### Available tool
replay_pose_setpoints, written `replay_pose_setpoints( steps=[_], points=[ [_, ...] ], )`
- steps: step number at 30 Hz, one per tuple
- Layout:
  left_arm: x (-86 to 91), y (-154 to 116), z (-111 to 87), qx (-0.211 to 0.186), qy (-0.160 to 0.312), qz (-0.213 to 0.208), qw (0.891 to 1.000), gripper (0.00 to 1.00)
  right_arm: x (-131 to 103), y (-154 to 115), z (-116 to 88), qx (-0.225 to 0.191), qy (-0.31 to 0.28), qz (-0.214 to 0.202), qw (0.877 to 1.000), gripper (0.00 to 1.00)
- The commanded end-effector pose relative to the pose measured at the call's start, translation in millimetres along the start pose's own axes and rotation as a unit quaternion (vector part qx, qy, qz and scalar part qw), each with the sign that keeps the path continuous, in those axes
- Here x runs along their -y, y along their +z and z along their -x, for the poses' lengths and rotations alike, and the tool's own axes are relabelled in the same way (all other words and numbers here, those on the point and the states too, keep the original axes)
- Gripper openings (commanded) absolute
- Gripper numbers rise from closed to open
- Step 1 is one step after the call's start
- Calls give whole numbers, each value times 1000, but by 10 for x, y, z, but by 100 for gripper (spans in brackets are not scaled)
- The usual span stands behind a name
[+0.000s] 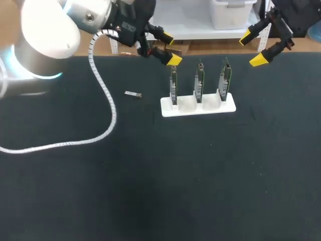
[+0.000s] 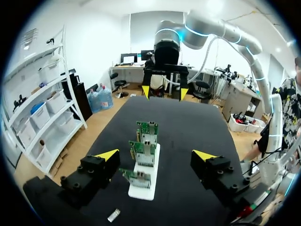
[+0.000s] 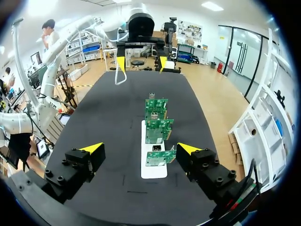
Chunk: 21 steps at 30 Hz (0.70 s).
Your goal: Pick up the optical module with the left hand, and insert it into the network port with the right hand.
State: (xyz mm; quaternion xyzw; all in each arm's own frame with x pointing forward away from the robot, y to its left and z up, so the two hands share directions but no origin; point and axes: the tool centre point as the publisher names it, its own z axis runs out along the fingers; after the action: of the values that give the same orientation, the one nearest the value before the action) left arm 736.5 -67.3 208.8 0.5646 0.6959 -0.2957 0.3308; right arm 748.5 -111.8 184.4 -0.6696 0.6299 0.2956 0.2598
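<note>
Head view: nothing's done yet as far as I can tell. The optical module (image 1: 133, 94) lies loose on the black tabletop (image 1: 150, 181), left of the white holder (image 1: 198, 108) with its three green boards (image 1: 199, 80). The left claw (image 1: 170, 48) hangs spread wide and empty by the far edge. The right claw (image 1: 252, 48) is spread and empty too.

Left wrist view: the optical module (image 2: 114, 215) sits on the tabletop beneath the spread fingers, untouched.

Right wrist view: the green boards (image 3: 155, 129) stand ahead of the spread right claw (image 3: 140, 148), and I can't spot the module here. So I'd say pickup, handover and insertion are all still left. No readable labels or print anywhere
</note>
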Motion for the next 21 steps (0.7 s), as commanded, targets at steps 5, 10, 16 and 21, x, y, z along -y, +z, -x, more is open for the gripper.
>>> replay_pose_setpoints(
  steps=[5, 10, 16, 21],
  points=[
    [127, -311, -253, -61, -9, -3, 998, 100, -25, 0, 2, -1, 0, -3, 1000, 100],
    [98, -439, -540, -98, -2, -4, 995, 100, -25, 0, 2, -1, 0, -3, 1000, 100],
    [20, -475, -906, -134, -25, -22, 990, 100, -25, 0, 2, -1, 0, -3, 1000, 100],
    [-8, -425, -1151, -125, -56, -42, 990, 100, -25, 0, 2, -1, 0, -3, 1000, 100]
  ],
)
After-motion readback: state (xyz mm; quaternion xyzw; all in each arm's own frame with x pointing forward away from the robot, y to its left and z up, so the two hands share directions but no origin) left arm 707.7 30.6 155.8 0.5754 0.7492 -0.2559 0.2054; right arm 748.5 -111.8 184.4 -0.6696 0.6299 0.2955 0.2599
